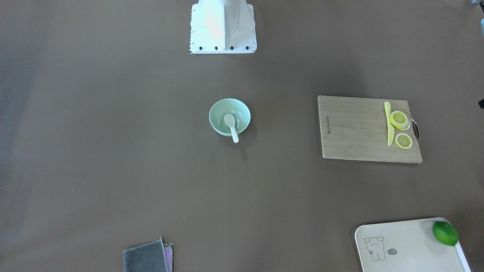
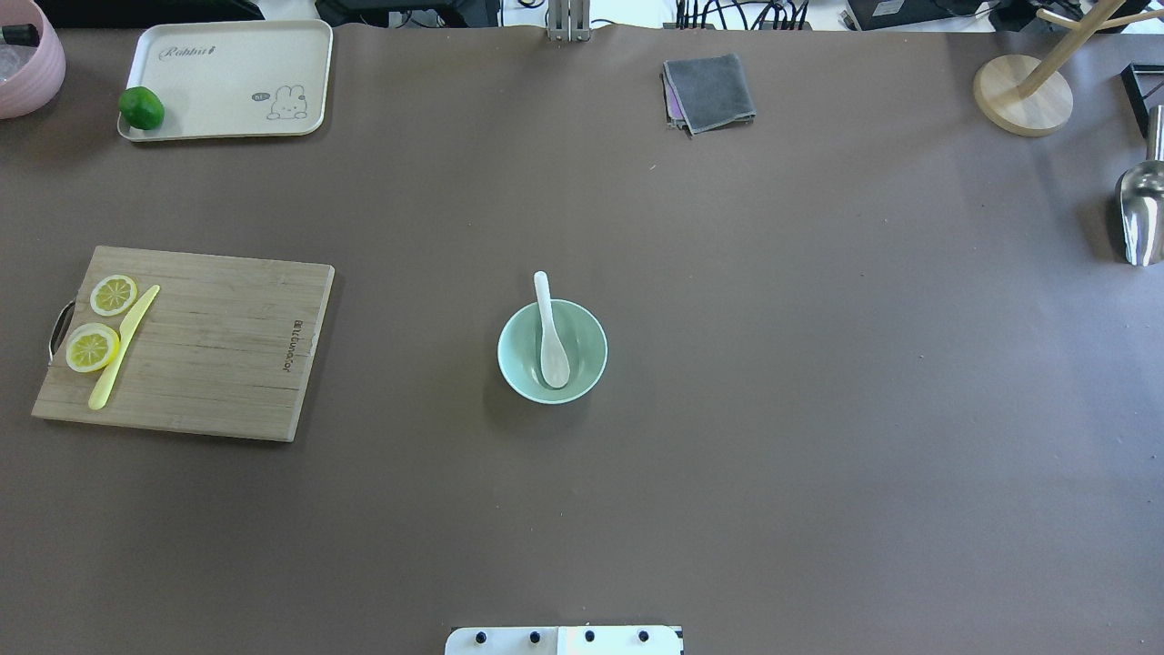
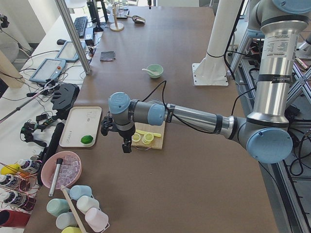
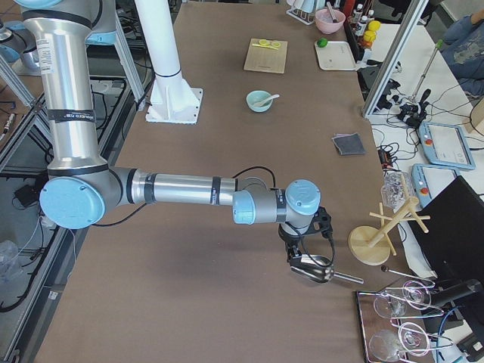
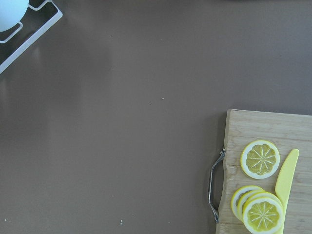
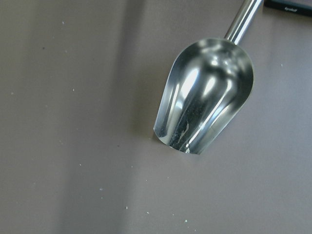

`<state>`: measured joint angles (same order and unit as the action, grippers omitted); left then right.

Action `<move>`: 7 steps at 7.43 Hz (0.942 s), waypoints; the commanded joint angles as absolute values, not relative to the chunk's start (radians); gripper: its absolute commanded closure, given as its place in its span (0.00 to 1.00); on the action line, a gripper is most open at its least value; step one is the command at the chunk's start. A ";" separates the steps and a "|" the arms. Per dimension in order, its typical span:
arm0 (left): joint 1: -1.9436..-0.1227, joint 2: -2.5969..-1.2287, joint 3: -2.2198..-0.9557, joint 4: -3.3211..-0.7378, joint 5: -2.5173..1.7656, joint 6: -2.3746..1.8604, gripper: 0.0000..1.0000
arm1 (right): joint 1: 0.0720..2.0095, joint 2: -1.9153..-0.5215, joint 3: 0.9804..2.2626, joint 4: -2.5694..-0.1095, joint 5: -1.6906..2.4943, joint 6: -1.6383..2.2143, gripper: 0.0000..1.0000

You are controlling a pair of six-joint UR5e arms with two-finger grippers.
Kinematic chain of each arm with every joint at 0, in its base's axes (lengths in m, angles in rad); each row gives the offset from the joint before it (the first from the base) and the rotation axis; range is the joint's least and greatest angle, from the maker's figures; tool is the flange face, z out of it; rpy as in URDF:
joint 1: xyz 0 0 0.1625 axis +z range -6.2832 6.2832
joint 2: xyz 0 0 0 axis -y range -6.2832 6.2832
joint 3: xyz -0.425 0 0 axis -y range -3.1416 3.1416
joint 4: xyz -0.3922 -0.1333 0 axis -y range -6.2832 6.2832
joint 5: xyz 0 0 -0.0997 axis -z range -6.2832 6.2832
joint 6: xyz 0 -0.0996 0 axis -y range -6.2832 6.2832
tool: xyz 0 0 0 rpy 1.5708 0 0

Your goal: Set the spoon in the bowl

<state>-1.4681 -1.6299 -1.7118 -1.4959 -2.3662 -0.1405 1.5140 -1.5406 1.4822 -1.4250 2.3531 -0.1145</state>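
The spoon (image 2: 548, 327) lies in the bowl (image 2: 589, 350). Its oval end rests on the bottom of the bowl, and its handle leans on the rim on the side away from the robot and sticks out a little over it. The bowl stands upright in the middle of the table (image 2: 818, 409), straight in front of the robot's base. No gripper is near it.

The left gripper (image 3: 126, 145) shows only in the left side view. It hangs above the table at the robot's left end, with the fingers pointing down, close to the edge of the board (image 2: 209, 346) and not far from the tray (image 2: 227, 55). From this view I cannot tell how far the fingers are spread, or whether they touch something. The left wrist camera looks down on the bare table and on one corner of the board with its metal handle, but it shows no fingers.

The right gripper (image 4: 304, 246) shows in the right side view, and a little of it at the top edge of the left side view. It hangs at the robot's right end, well above a metal scoop (image 6: 204, 97) that lies on the table. I cannot tell if the fingers are apart or pressed together, but they do not touch the scoop. The right wrist camera shows the scoop from above, but no fingers.

On the board lie lemon slices (image 2: 93, 347) and a yellow knife (image 2: 123, 350) beside them. A lime (image 2: 142, 108) sits on a corner of the tray. A folded grey cloth (image 2: 709, 91) lies at the far side of the table.
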 commanded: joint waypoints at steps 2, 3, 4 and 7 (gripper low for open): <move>-1.468 -1.634 -1.713 -1.497 -2.367 -0.140 0.02 | 1.516 -1.583 1.531 -1.391 2.364 -0.117 0.00; -1.468 -1.634 -1.713 -1.496 -2.367 -0.140 0.02 | 1.514 -1.580 1.545 -1.391 2.364 -0.104 0.00; -1.470 -1.626 -1.723 -1.497 -2.367 -0.140 0.02 | 1.514 -1.577 1.567 -1.394 2.364 -0.103 0.00; -1.470 -1.632 -1.736 -1.499 -2.367 -0.140 0.02 | 1.513 -1.533 1.582 -1.466 2.352 -0.078 0.00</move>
<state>-1.4686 -1.6283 -1.7256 -1.4984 -2.3669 -0.1396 1.5131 -1.5540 1.5780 -1.4257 2.3590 -0.0844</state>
